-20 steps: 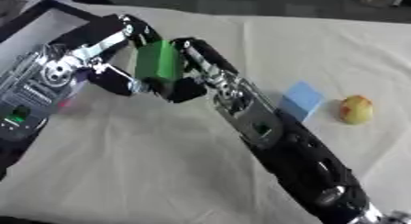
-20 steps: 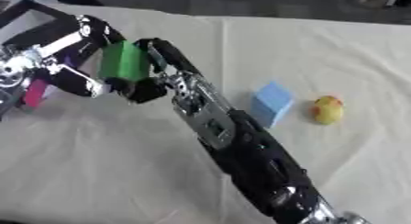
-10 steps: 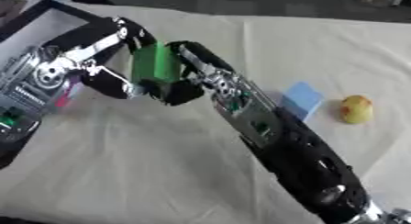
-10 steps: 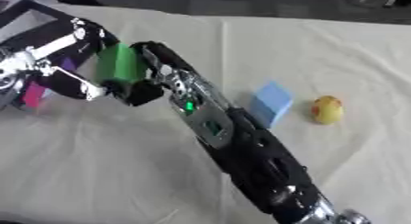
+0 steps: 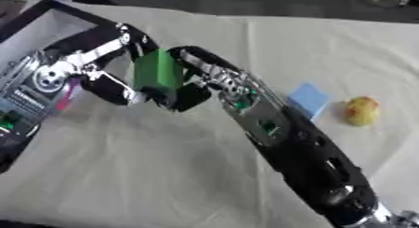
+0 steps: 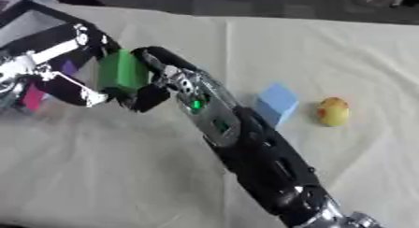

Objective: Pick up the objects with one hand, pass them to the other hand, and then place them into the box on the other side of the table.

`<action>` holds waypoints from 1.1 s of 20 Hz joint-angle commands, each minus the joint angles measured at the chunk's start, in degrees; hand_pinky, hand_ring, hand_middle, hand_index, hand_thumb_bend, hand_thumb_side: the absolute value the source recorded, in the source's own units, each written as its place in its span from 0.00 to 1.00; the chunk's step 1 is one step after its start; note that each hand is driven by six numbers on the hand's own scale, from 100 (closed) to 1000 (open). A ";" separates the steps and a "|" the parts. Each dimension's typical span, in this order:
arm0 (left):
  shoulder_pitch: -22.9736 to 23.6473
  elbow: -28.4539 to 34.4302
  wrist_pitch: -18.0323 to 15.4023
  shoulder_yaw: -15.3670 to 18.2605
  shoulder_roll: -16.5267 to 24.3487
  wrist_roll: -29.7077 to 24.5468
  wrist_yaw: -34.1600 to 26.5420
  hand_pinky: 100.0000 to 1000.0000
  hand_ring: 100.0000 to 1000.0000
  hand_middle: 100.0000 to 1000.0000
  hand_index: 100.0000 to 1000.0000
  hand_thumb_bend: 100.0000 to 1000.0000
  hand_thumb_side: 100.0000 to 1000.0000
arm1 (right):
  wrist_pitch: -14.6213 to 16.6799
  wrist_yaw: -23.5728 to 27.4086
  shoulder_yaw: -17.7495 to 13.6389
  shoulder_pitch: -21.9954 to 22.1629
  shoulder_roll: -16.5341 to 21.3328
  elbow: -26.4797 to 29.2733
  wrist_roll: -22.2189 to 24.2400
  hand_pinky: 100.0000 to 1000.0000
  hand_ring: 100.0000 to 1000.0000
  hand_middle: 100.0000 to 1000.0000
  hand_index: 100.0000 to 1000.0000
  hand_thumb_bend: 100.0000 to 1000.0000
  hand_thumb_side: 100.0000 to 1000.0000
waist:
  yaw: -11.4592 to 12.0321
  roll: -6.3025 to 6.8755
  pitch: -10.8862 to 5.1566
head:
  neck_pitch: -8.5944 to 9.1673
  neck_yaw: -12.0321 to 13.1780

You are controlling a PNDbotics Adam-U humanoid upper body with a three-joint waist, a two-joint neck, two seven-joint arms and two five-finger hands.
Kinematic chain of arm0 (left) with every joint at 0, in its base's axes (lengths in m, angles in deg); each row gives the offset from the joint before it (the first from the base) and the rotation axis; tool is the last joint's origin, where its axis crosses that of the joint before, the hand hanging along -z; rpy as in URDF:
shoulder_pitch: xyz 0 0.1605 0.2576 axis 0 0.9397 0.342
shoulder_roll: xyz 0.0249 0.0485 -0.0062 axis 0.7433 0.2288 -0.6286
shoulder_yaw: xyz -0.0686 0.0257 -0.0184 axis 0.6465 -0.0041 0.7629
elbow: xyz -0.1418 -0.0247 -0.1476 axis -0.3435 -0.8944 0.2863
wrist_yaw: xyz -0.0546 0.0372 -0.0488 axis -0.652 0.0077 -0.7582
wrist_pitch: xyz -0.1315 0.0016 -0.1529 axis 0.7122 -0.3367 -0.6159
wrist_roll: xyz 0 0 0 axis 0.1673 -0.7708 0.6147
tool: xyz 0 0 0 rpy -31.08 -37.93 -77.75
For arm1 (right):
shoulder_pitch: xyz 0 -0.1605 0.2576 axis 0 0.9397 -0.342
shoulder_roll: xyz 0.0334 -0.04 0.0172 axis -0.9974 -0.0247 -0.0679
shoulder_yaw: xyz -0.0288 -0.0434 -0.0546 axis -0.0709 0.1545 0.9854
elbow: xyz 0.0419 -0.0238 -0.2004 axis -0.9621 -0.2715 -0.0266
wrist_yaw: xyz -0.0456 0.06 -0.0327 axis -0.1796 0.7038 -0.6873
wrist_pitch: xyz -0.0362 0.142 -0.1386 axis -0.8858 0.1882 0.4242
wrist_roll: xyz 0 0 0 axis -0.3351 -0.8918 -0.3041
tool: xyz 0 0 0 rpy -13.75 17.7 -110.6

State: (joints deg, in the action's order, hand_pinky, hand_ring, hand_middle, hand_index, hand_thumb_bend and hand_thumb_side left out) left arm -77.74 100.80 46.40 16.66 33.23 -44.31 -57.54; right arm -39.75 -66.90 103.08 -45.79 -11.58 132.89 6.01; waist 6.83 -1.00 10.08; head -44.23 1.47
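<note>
Table [image 5: 163, 175]: covered with a cream cloth that shows creases, and it fills almost the whole view.

Right arm [image 5: 286, 143]: black and silver, it comes in from the lower right corner and stretches diagonally up toward the left-centre of the table.

Left arm [image 5: 49, 77]: silver and black, it enters from the left edge and angles toward the middle, meeting the other arm above the cloth.

Box [image 5: 37, 28]: dark-rimmed with a pale floor, it stands at the far left corner of the table; something pink or magenta [image 6: 34, 96] shows at the left behind the left arm, but I cannot tell what it is.

Green block [image 5: 158, 74]: held up off the cloth between the two hands, just to the right of the box.

Right hand [image 5: 190, 89]: its fingers are curled around the right and lower side of the green block, gripping it.

Left hand [image 5: 111, 59]: its fingers wrap the left side of the green block, one above and one below, so both hands have hold of it together.

Blue block [image 5: 307, 100]: lies on the cloth just beside the right forearm, on its right.

Yellow fruit [image 5: 362, 111]: small, with a reddish blush, it sits near the blue block, further right.
</note>
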 commanded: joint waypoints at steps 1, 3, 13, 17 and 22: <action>-0.28 -0.26 -0.30 1.26 2.95 -0.48 0.07 0.80 0.52 0.26 0.28 0.18 0.00 | 0.75 -1.08 -0.82 -1.44 0.87 0.61 1.19 0.68 0.72 0.73 0.79 0.19 0.00 | -0.02 0.35 -1.82 | 0.11 0.36; -0.05 -0.15 -0.41 1.34 3.23 -0.69 0.16 0.80 0.51 0.25 0.27 0.19 0.00 | 1.02 -1.43 -0.99 -1.59 1.17 0.47 1.71 0.69 0.72 0.74 0.80 0.17 0.00 | -0.03 0.35 -1.82 | 0.11 0.43; 0.77 -0.27 0.40 1.75 3.93 -0.40 1.38 0.79 0.48 0.22 0.25 0.21 0.00 | 2.41 -2.93 -1.39 -2.41 1.77 0.11 2.83 0.71 0.72 0.78 0.87 0.03 0.00 | -0.14 0.30 -1.76 | 0.11 0.56; 1.09 -0.37 0.60 1.79 4.23 -0.13 1.49 0.79 0.47 0.22 0.25 0.21 0.00 | 2.39 -2.76 -1.55 -2.61 1.82 -0.21 2.43 0.71 0.72 0.79 0.88 0.02 0.00 | -0.22 0.30 -1.76 | 0.11 0.59; 1.96 -0.38 0.67 1.94 4.97 -0.05 1.77 0.79 0.47 0.21 0.24 0.23 0.00 | 1.86 -2.45 -2.20 -2.79 2.23 -0.06 1.38 0.71 0.72 0.79 0.88 0.02 0.00 | -0.33 0.30 -1.73 | 0.11 0.74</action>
State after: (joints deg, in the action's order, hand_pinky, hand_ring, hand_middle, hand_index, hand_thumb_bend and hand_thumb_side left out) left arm -76.08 100.87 46.87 17.72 34.54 -44.14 -56.74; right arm -37.66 -69.25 102.84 -47.23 -11.46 131.99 8.16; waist 6.48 -1.00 10.08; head -44.23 1.97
